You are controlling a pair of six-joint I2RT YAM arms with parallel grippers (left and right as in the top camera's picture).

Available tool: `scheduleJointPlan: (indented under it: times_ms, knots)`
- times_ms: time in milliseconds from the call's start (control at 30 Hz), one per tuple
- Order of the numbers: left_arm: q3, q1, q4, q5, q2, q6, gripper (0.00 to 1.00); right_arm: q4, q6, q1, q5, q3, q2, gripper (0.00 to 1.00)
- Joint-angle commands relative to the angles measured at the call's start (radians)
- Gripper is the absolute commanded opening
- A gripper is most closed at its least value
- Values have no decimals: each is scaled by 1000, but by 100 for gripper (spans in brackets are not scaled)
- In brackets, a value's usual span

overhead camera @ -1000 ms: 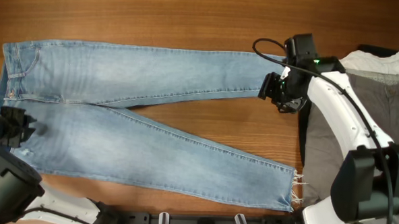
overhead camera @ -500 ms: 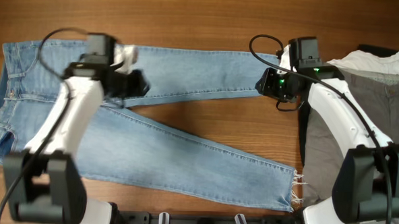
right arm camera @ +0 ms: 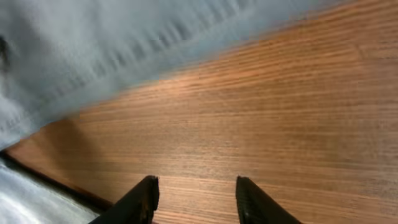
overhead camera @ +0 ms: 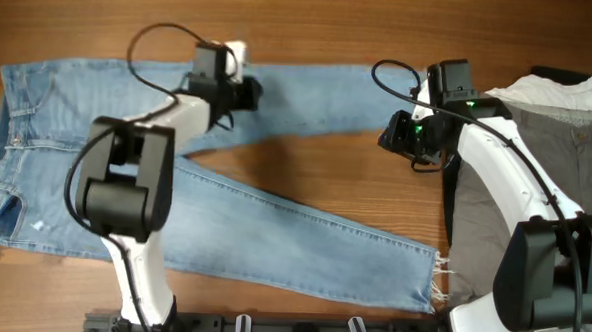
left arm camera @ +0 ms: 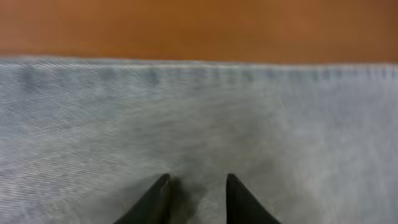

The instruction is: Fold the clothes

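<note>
blue jeans [overhead camera: 293,226] on wooden table [overhead camera: 306,176]; left gripper [left arm camera: 198,180], right gripper [right arm camera: 196,182] both spread

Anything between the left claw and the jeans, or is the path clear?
Nothing visible. The left claw is open directly over the upper leg of the jeans, with only denim beneath it. The right claw is open over bare table beside that leg's hem.

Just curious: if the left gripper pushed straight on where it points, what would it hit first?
Most likely the light blue denim jeans, spread right ahead of the left gripper; depth is unclear.
</note>
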Motion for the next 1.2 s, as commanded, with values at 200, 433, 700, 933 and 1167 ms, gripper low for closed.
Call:
scheduleJointPlan:
  times_ms: [200,433,700,933,1167]
  knots:
    - [477,198,-327,67,128,20,38,-126,-93,91,-21,-4,-3,50]
    - [553,178,-768,63,-188,99,88,-94,24,188,-27,-272,3,13]
    - [553,178,-1183,59,-344,104,90,154,311,32,155,-398,3,6]
    - [552,177,-1350,59,-348,172,87,367,-51,-168,-235,-275,-10,10]
    - [536,174,-1362,-35,-345,129,91,552,-48,-97,-252,-101,-21,41]
